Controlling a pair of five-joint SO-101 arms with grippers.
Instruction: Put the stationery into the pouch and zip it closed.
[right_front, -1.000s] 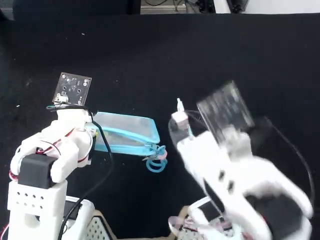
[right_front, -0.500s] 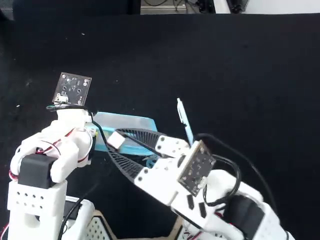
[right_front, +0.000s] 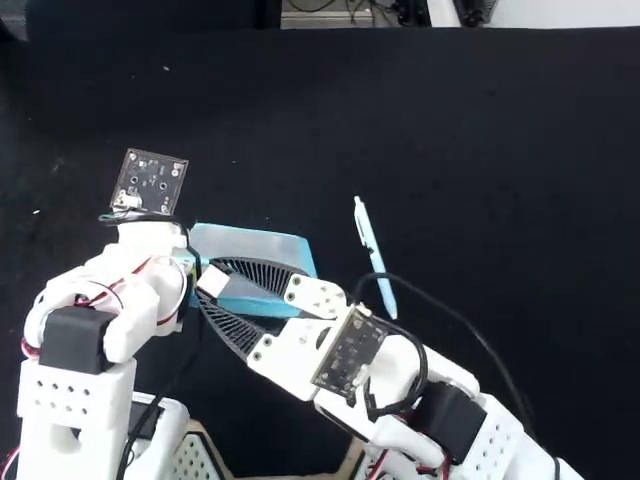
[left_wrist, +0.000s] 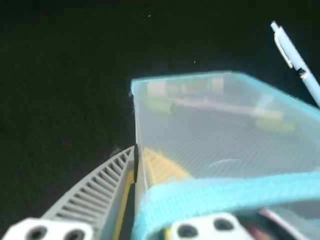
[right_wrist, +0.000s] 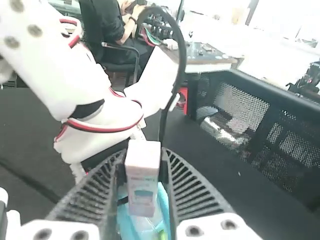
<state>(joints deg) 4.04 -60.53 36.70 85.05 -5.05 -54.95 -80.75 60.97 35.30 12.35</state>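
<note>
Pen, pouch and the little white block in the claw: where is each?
pen (right_front: 372, 250), high view, mid-barrel.
pouch (right_front: 250, 245), high view, clear side panel.
white block (right_wrist: 142, 175), right wrist view, front face.

- The pouch (right_front: 252, 246) lies on the table (right_front: 480, 140) in front of the left arm, its left end clamped in the left gripper (left_wrist: 131, 200).
- The pen (right_front: 373, 258) lies on the table just right of the pouch, apart from it, with one end pointing away from the arms.
- The right gripper (right_front: 206, 283) sits over the pouch's near left part, close beside the left arm.
- The eraser (right_front: 212, 283) stands between the right gripper's fingers (right_wrist: 95, 195), above the pouch.
</note>
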